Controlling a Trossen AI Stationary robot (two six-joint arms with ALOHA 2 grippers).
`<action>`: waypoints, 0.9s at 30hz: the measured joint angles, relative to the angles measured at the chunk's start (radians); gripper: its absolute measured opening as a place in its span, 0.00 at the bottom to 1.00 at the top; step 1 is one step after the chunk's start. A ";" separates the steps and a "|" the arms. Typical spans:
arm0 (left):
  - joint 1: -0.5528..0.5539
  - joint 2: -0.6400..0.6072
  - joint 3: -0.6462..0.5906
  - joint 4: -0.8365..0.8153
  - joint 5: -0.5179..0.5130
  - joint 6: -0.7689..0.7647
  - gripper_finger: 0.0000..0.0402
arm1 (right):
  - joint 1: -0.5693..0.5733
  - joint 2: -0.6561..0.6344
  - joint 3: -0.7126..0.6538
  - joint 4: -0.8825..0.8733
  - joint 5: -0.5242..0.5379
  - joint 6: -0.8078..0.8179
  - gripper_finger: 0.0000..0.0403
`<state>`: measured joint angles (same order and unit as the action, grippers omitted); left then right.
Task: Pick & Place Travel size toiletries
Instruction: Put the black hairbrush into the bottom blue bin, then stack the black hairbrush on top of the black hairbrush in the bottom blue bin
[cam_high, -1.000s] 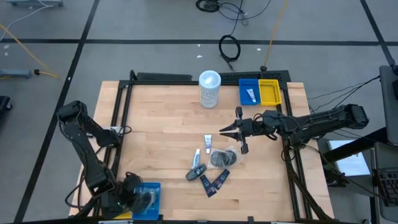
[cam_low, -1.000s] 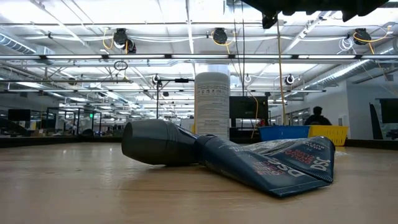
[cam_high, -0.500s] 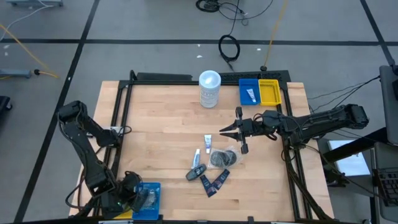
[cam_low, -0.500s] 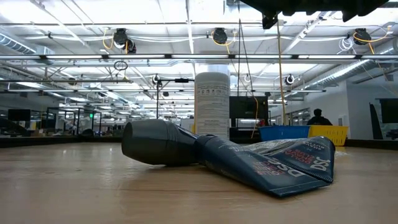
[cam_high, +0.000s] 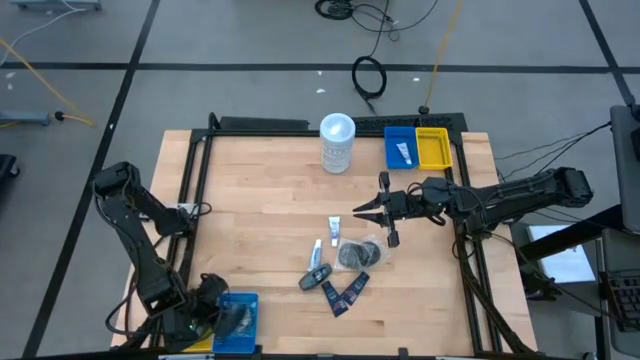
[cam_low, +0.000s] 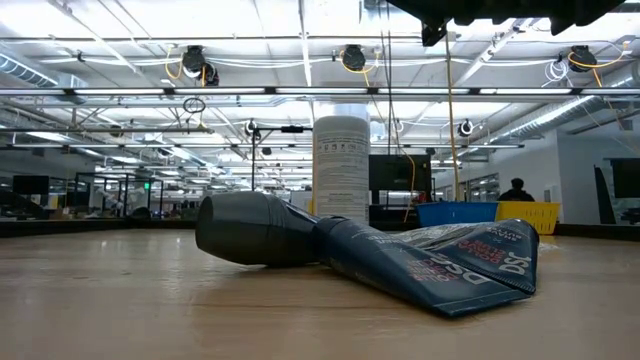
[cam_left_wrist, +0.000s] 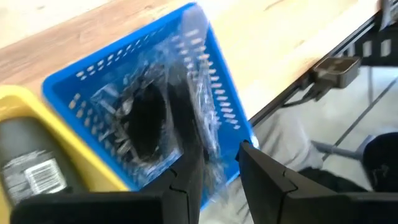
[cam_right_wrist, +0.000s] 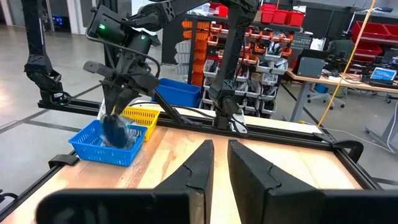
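Loose toiletries lie mid-table: two white tubes (cam_high: 334, 228), a dark grey bottle (cam_high: 315, 277), navy sachets (cam_high: 345, 291) and a clear-wrapped dark bundle (cam_high: 358, 255). The low view shows the bottle (cam_low: 250, 228) and a sachet (cam_low: 440, 265) lying flat. My left gripper (cam_high: 212, 318) (cam_left_wrist: 221, 168) is at the near left corner over a blue bin (cam_high: 243, 299), part open at a second wrapped bundle (cam_left_wrist: 146, 121). My right gripper (cam_high: 360, 212) (cam_right_wrist: 221, 155) hovers right of the pile, above the table, fingers nearly together and holding nothing. My left gripper opens its two fingers at the bundle's clear wrap (cam_left_wrist: 208, 158), coming from above. The right wrist view shows the dark bundle (cam_right_wrist: 115, 132) below the fingers, down inside the blue bin (cam_right_wrist: 93, 152). Whether it rests on the bin floor cannot be told.
A yellow bin (cam_left_wrist: 18, 106) beside the near blue bin holds a dark grey bottle (cam_left_wrist: 28, 165). At the far edge stand a tall white canister (cam_high: 337, 143), a blue bin (cam_high: 392, 158) with a white tube (cam_high: 404, 153), and a yellow bin (cam_high: 433, 148). A black frame borders the table.
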<state>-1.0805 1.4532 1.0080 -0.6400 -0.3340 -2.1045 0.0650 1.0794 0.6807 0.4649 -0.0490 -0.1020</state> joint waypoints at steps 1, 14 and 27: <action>0.000 0.000 0.000 0.005 -0.008 -0.001 0.26 | 0.000 0.000 0.000 0.000 0.000 0.000 0.11; 0.000 -0.004 0.000 -0.070 0.080 -0.044 0.26 | 0.000 0.000 0.000 0.000 0.000 0.003 0.11; 0.042 -0.045 0.000 -0.198 -0.070 0.161 0.26 | 0.000 0.000 0.000 -0.174 -0.003 0.086 0.11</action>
<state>-1.0385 1.4078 1.0080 -0.8376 -0.4038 -1.9433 0.0653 1.0794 0.6804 0.2906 -0.0521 -0.0157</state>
